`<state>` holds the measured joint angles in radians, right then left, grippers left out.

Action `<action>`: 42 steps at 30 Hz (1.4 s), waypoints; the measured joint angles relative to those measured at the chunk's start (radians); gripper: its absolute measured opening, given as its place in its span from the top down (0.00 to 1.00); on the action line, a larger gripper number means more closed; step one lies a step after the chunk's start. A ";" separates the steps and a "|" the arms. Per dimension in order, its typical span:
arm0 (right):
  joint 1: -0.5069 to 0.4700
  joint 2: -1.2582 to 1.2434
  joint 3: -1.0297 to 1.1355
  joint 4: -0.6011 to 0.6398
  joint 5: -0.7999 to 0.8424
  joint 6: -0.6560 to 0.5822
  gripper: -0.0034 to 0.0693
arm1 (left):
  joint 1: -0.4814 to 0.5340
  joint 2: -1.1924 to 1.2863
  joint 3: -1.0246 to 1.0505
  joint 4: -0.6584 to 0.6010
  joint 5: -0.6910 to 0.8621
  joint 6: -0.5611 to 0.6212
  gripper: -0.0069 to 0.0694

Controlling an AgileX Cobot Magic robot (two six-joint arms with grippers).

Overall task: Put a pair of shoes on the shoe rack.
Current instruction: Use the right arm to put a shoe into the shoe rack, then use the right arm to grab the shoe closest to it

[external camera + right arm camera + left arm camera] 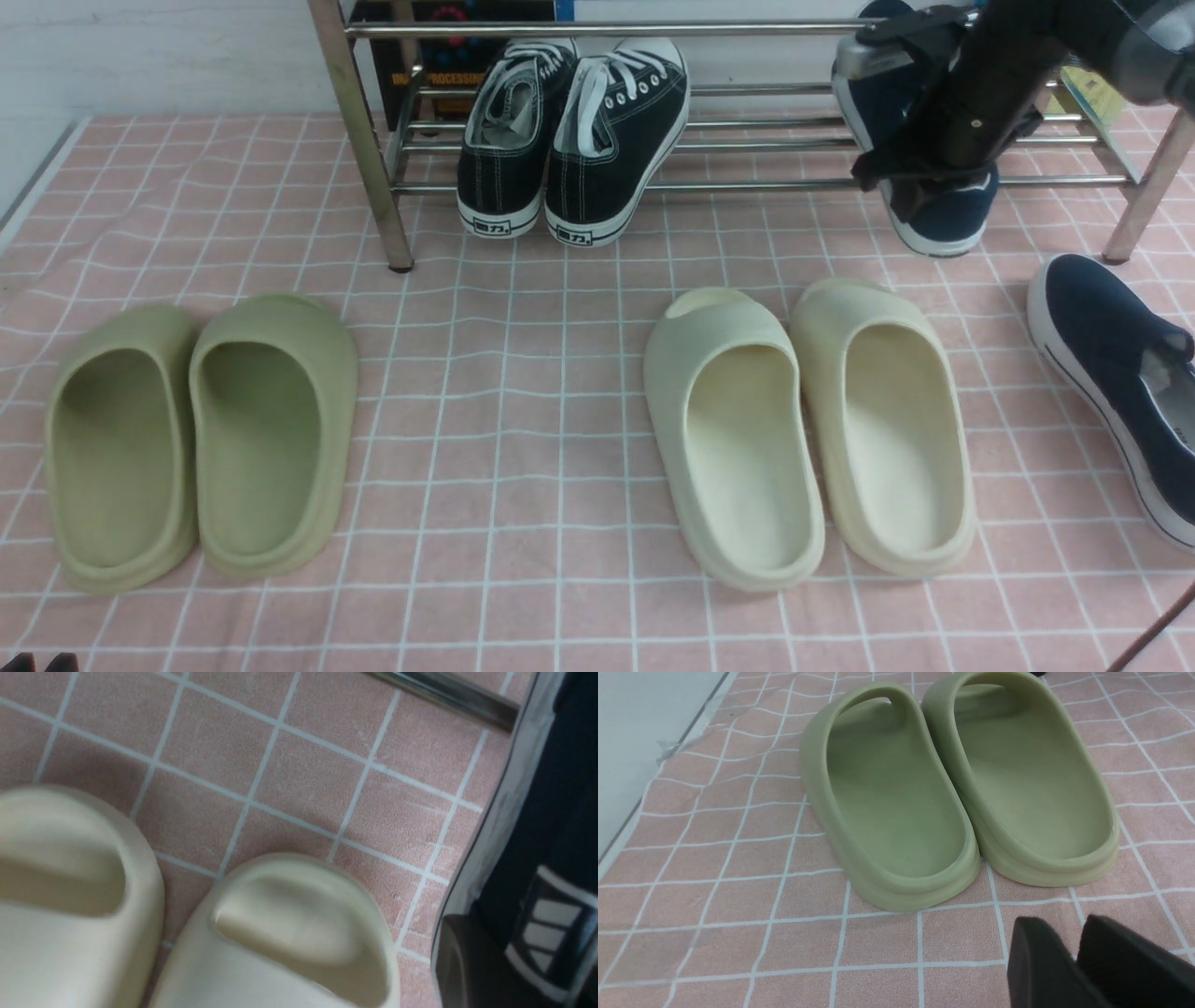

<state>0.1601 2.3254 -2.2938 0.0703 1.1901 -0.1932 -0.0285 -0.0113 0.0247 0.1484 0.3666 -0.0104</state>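
Note:
My right gripper (920,182) is shut on one navy slip-on shoe (952,219) and holds it tilted, toe down, at the front rods of the steel shoe rack (747,185) near its right end. In the right wrist view the shoe (565,788) fills the edge beside one dark finger (467,966). The other navy slip-on (1111,364) lies on the pink cloth at the far right, in front of the rack's right leg. My left gripper (1066,926) is shut and empty, low over the cloth in front of the olive slides (952,793).
Black lace-up sneakers (569,131) rest on the rack's left half. Olive slides (201,429) lie front left and cream slides (808,429) front centre-right, also in the right wrist view (299,924). The cloth's left edge (37,177) meets a grey floor.

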 joint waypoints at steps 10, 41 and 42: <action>0.000 0.006 -0.065 -0.012 0.002 0.018 0.64 | 0.000 0.000 0.000 0.000 0.000 0.000 0.69; -0.206 -0.774 1.230 -0.086 -0.283 0.124 0.34 | 0.000 0.000 0.000 0.001 0.001 0.000 0.65; -0.207 -0.755 1.232 -0.089 -0.299 0.124 0.35 | 0.000 0.000 0.000 0.001 0.001 0.000 0.65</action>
<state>-0.0464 1.5700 -1.0618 -0.0186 0.8907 -0.0690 -0.0285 -0.0113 0.0247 0.1496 0.3675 -0.0104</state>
